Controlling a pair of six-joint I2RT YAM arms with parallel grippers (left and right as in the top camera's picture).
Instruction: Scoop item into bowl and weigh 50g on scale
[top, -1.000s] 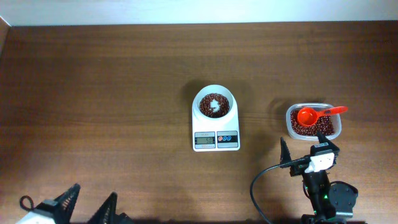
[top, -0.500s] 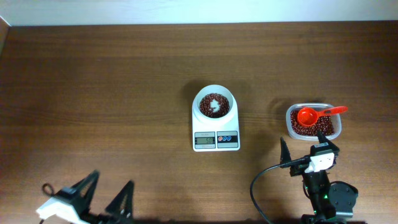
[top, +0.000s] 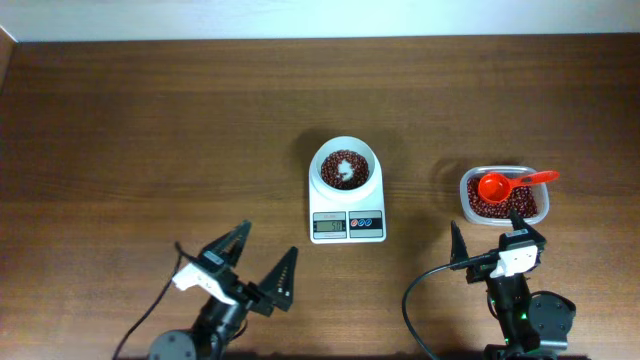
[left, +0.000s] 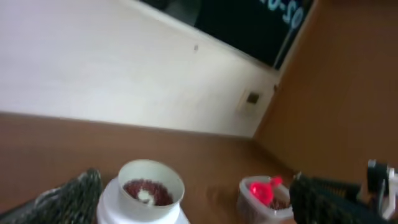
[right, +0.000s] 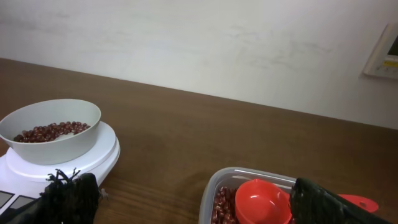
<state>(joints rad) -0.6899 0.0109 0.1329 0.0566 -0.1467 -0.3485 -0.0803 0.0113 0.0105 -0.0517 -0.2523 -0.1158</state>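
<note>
- The bowl (top: 345, 148) sits on the scale (top: 347, 226), so the beans (top: 345, 172) inside it get weighed.
- The red scoop (top: 495, 187) lies in the tub (top: 468, 190), probably handy for topping up.
- The left end effector (top: 270, 238) and the right end effector (top: 490, 232) are both spread wide, holding nothing.

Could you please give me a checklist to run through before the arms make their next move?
1. Bowl sits squarely on the scale: ok.
2. Beans are in the bowl: ok, though the white bottom shows through in the middle.
3. Display reads the target weight: cannot tell, digits too small.
4. Scoop lies in the tub, handle over the right rim: ok.
5. Left gripper has its jaws open and empty, clear of the scale: ok.
6. Right gripper has its jaws open and empty, just short of the tub: ok.
</note>
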